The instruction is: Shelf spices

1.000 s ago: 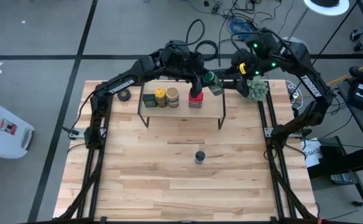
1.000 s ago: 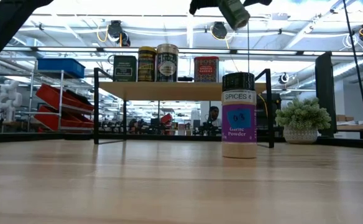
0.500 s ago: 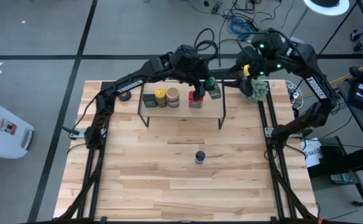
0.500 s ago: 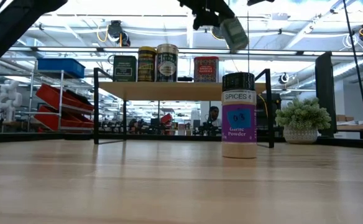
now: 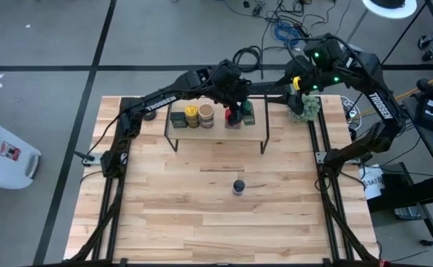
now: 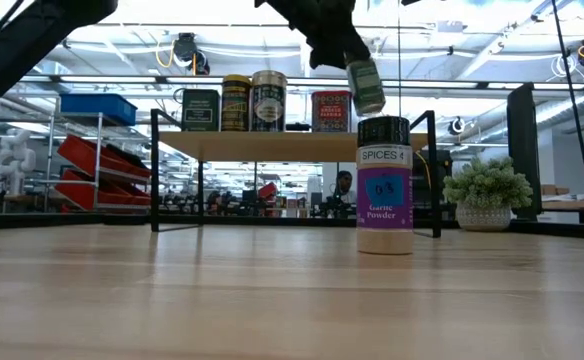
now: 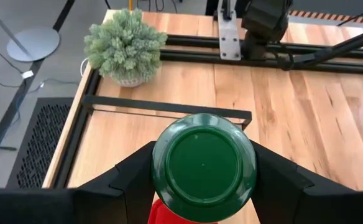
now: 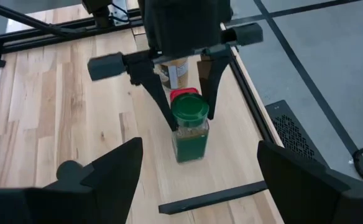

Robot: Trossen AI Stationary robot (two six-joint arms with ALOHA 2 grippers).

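Left gripper (image 8: 188, 87) is clamped on the green jar (image 8: 189, 127), hanging over the shelf (image 5: 255, 132) beside the red tin (image 5: 232, 119). Right gripper (image 8: 194, 180) (fingers apart, empty) hangs nearby. I'd level the jar, then lower it straight, clear of the tin.

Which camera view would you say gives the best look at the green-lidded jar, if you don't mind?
The right wrist view: the whole green-lidded jar shows between the left gripper fingers. The left wrist view shows only its lid, the low view a tilted side, and the high view a small speck.

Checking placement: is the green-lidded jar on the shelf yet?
Not yet. The left tool holds the green-lidded jar slightly tilted, above the shelf beside the red square tin.
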